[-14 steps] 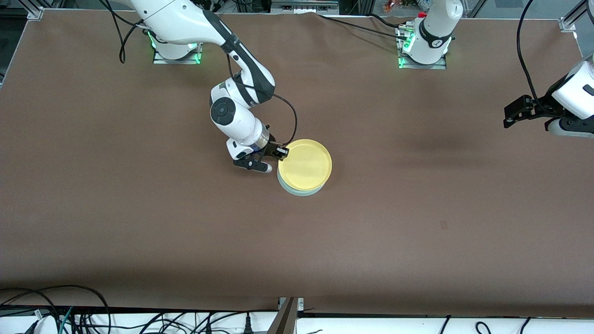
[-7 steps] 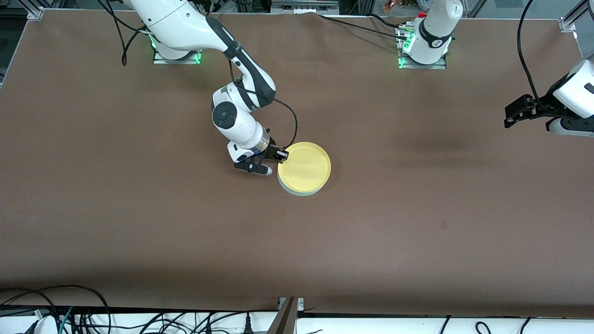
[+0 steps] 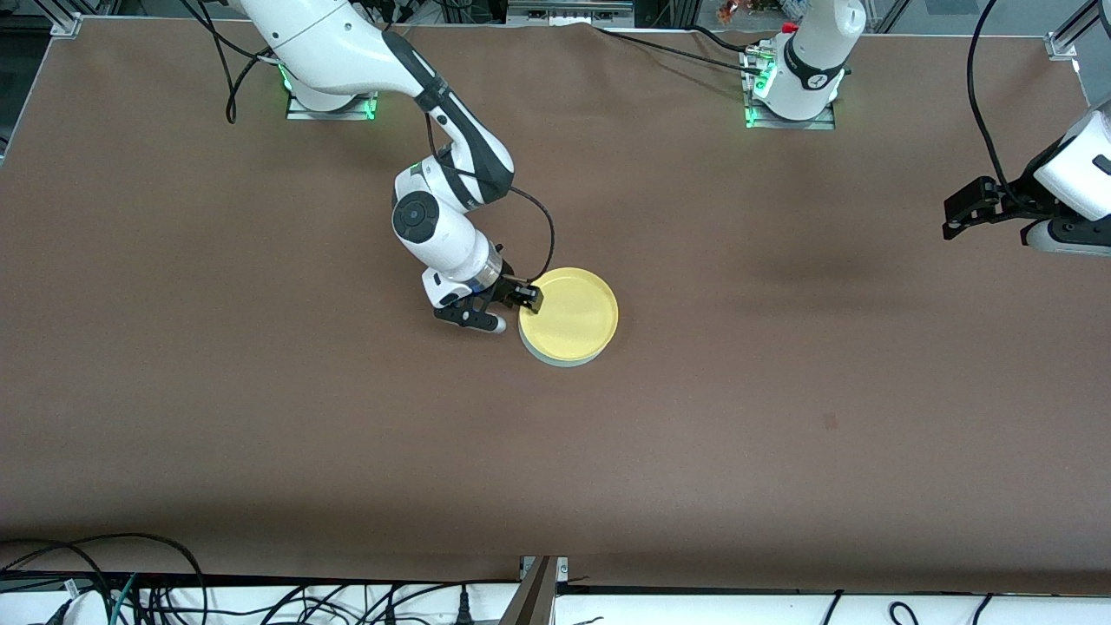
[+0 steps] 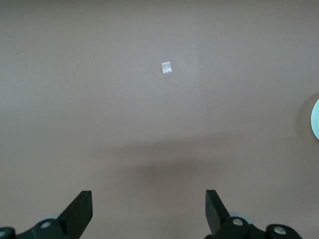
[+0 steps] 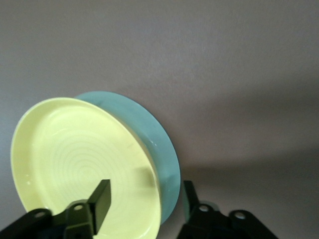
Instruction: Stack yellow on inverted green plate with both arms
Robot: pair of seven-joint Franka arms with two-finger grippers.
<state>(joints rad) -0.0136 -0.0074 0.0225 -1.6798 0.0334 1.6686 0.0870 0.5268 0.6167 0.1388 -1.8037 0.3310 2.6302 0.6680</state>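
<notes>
The brown table [image 3: 781, 365] bears the green plate [image 3: 555, 359], apparently inverted.

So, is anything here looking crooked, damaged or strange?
Nothing stands out. The yellow plate sits upright on the green plate, slightly off-centre but stable. The right gripper is at the yellow plate's rim, one finger over it, jaws opened. The left gripper waits open over the left arm's end of the table.

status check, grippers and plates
Right gripper open, straddling rim of yellow plate. Yellow sits on green plate. Left gripper open, waiting aside. Nothing in the way.
</notes>
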